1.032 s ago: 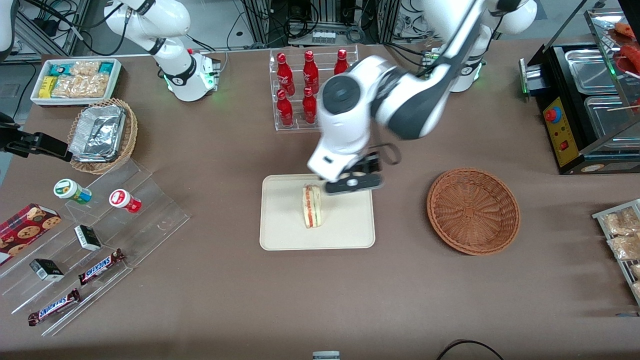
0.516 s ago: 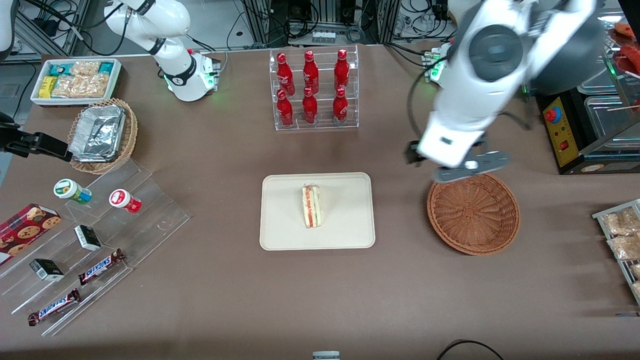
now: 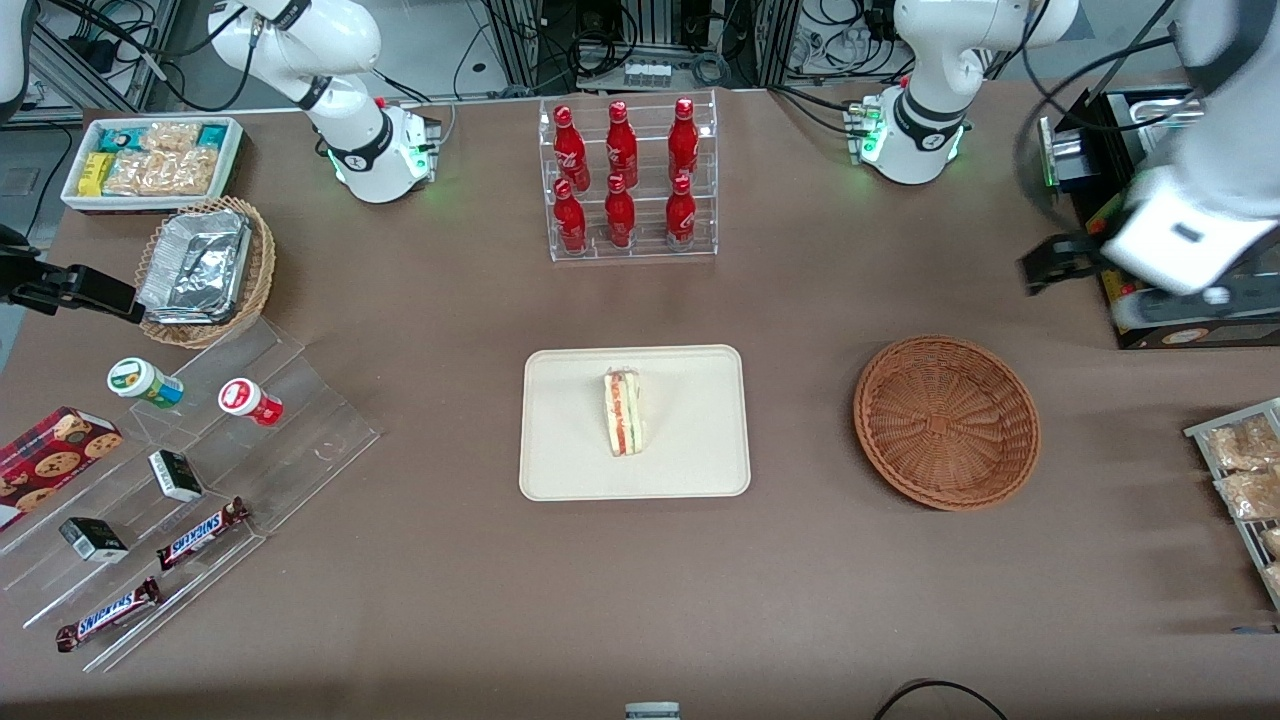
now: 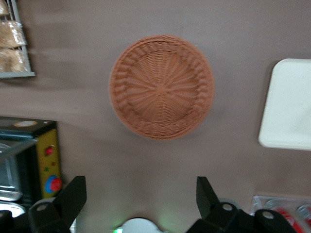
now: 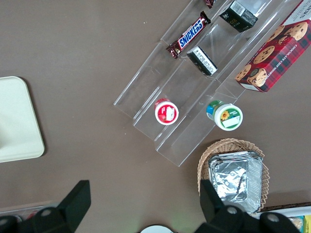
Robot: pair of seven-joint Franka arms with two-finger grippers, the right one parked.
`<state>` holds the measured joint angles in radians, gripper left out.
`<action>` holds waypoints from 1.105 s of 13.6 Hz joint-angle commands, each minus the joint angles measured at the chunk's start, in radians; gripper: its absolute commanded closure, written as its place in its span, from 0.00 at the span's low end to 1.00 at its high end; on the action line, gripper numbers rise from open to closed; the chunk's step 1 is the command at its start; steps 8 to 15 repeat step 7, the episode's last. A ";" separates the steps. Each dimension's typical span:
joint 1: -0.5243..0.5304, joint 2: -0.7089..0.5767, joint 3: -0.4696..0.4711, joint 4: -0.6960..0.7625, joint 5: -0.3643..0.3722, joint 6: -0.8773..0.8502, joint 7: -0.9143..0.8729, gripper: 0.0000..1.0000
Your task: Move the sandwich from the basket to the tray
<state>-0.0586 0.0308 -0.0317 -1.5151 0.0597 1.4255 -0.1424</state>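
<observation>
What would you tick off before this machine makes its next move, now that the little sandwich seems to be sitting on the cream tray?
1. Triangular white-bread sandwich lies on the flat cream-beige rectangular tray: ok.
2. Sandwich sits well inside the tray's rim, near its middle: ok.
3. Round reddish-brown woven wicker basket holds nothing: ok.
4. End effector is open and carries nothing: ok.
5. End effector is high above the table, toward the working arm's end, past the basket and apart from sandwich and tray: ok.
6. Rack of red bottles, farther from the front camera than the tray, stands undisturbed: ok.
</observation>
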 commanded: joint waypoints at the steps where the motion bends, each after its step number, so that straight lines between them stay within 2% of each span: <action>1: 0.026 -0.031 0.050 -0.025 -0.014 -0.008 0.098 0.00; 15: 0.034 -0.015 0.049 -0.001 -0.012 -0.007 0.099 0.00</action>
